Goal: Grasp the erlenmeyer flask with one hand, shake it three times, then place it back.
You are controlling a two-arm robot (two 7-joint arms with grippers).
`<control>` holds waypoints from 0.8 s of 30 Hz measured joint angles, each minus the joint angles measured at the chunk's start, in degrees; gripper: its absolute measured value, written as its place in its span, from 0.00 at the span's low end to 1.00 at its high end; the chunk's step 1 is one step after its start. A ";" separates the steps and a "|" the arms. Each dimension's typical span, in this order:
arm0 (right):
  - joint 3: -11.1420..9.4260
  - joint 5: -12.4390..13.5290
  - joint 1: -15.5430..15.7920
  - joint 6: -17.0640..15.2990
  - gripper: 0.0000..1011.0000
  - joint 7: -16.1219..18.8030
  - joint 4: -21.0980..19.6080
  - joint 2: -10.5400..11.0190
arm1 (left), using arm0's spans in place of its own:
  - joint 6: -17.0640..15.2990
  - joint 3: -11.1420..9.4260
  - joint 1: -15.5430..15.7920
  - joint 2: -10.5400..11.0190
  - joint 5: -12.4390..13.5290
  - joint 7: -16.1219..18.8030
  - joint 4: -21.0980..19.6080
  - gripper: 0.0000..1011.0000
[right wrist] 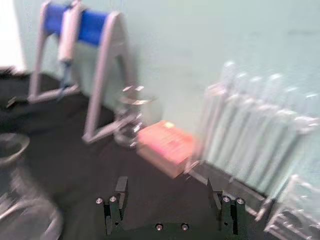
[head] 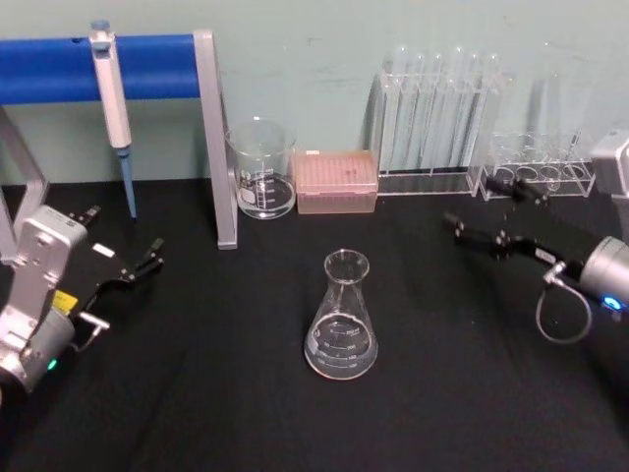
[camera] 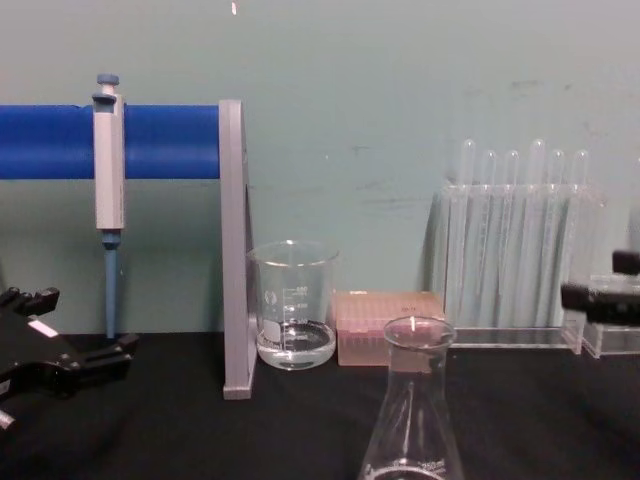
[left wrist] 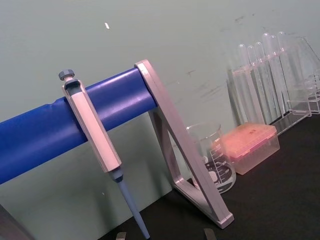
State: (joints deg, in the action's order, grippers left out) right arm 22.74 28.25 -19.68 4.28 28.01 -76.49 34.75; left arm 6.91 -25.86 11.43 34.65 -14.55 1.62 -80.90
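Glass erlenmeyer flask (head: 341, 320) left of right pincer (head: 484, 212)

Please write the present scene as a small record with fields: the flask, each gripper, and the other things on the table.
flask: clear glass conical erlenmeyer flask, upright at centre of the black table, untouched
left gripper: open, at the table's left side, apart from the flask
right gripper: open, at the right, in front of the test tube rack
beaker: straight-sided glass beaker, behind the flask
box: pink tip box, beside the beaker
pipette: white and blue pipette, hanging on the blue bar stand
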 joint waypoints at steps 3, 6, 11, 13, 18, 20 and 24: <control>-0.86 -0.34 0.01 0.92 0.99 -2.71 0.68 -1.98 | 0.00 0.00 0.00 0.00 0.00 0.00 0.00 0.99; -1.57 -1.31 0.06 1.82 0.99 -6.02 1.28 -4.33 | 0.00 0.00 0.00 0.00 0.00 0.00 0.00 0.99; -1.83 -4.15 0.56 2.26 0.99 -11.33 1.52 -7.20 | 0.00 0.00 0.00 0.00 0.00 0.00 0.00 0.99; -1.84 -5.32 0.97 2.38 0.99 -13.36 1.69 -8.33 | 0.00 0.00 0.00 0.00 0.00 0.00 0.00 0.99; -1.80 -7.31 2.20 2.63 0.99 -16.37 2.38 -10.79 | 0.00 0.00 0.00 0.00 0.00 0.00 0.00 0.99; -1.84 -7.57 2.54 2.89 0.99 -16.94 2.80 -11.50 | 0.00 0.00 0.01 0.00 0.00 0.00 0.00 0.99; -2.20 -8.04 3.49 4.11 0.99 -18.00 4.66 -13.54 | 0.00 0.00 0.00 0.00 0.00 0.00 0.00 0.99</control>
State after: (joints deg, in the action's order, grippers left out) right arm 20.54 20.20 -16.19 8.38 10.01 -71.83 21.21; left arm 6.91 -25.86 11.43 34.65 -14.55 1.62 -80.90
